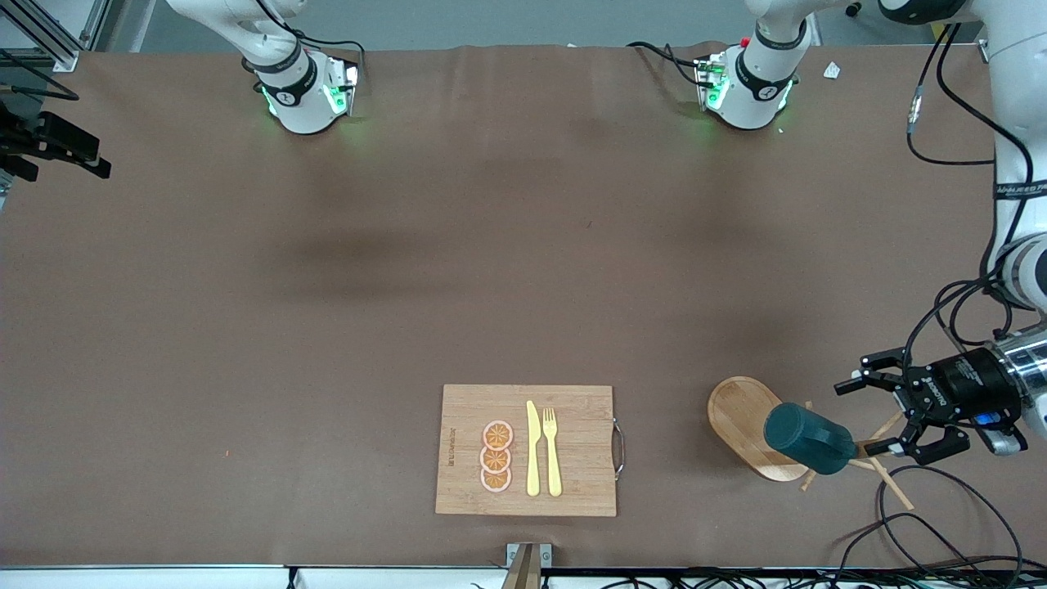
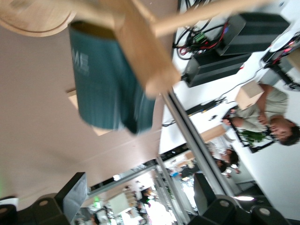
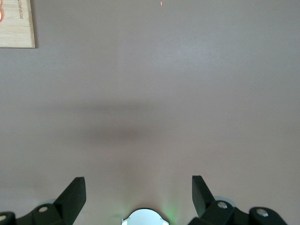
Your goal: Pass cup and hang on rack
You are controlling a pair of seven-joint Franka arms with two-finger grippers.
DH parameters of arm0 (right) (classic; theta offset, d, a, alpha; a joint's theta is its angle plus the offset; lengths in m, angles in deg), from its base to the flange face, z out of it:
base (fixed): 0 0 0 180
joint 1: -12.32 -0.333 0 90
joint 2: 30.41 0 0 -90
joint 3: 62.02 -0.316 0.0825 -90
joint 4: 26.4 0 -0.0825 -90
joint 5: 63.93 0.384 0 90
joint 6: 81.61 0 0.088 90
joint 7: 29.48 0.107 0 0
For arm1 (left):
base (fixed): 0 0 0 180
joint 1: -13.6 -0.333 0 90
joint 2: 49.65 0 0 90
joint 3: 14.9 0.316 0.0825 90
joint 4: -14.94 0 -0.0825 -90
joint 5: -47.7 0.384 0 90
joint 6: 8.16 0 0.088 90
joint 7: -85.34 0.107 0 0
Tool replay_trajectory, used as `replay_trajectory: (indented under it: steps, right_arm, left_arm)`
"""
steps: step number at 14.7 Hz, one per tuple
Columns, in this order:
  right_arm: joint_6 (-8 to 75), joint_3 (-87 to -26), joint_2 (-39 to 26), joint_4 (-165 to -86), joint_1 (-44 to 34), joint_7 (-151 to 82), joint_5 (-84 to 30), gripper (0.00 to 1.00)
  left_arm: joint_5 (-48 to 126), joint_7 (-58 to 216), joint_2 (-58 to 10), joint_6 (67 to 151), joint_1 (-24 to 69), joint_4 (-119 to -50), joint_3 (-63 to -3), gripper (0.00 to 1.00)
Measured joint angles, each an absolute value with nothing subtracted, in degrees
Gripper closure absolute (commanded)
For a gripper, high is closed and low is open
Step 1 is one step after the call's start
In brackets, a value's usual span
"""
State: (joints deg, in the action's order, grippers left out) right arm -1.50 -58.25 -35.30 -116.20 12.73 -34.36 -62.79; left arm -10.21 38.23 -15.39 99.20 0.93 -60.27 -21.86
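Note:
The dark teal cup [image 1: 810,438] hangs tilted on the wooden rack [image 1: 740,413], against its post and among the thin pegs. The rack stands toward the left arm's end of the table. My left gripper [image 1: 859,415] is level with the cup, just off its bottom end, open and holding nothing. In the left wrist view the cup [image 2: 105,84] sits beside the rack's post [image 2: 140,51], clear of my left gripper [image 2: 140,197]. My right gripper [image 3: 138,192] waits open over bare table. It shows at the left edge of the front view.
A bamboo cutting board [image 1: 527,450] with a yellow knife, a fork and three orange slices lies near the table's front edge, beside the rack. Its corner [image 3: 16,23] shows in the right wrist view. Black cables [image 1: 916,507] trail on the table under the left arm.

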Motion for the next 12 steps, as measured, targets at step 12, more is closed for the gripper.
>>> replay_trajectory:
  steps: [12]
  right_arm:
    - [-1.5, -58.43, -35.3, -116.2, 12.71, -34.51, -62.88, 0.0]
  left_arm:
    - [33.32, 36.36, -24.51, 95.29, 1.34, -60.22, -42.07, 0.0]
